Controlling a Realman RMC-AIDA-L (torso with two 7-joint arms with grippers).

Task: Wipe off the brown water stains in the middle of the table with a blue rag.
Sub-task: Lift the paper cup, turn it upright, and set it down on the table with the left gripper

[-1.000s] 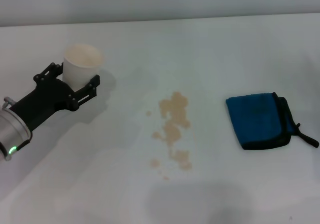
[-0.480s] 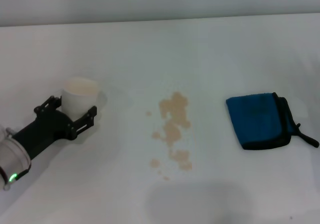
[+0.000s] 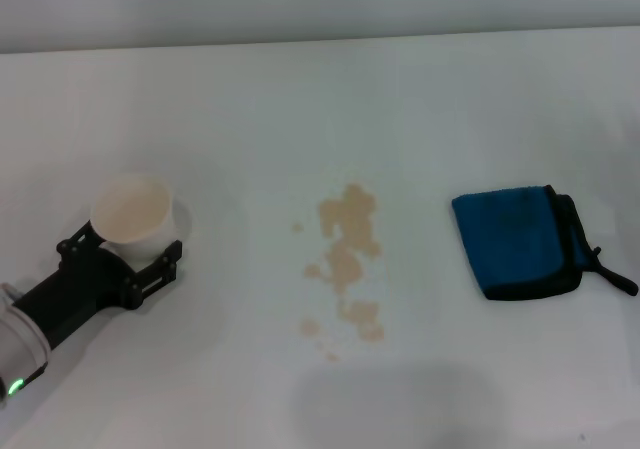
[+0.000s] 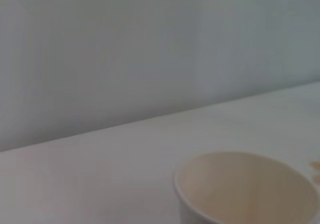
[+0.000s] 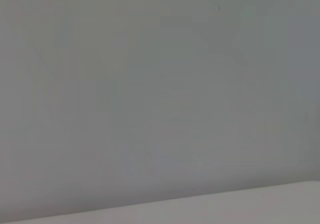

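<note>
Left hand [image 3: 122, 254] gripping cup [image 3: 131, 213], apparently lowered

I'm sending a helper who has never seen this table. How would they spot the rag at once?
On the white table, look toward the robot's right of the brown water stains. The blue rag lies there alone: folded, bright blue, black-edged, with a black loop tag.

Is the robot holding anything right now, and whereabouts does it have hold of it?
Yes. The left gripper holds the white cup by its lower body, fingers on either side of it. The blue rag lies untouched on the table.
</note>
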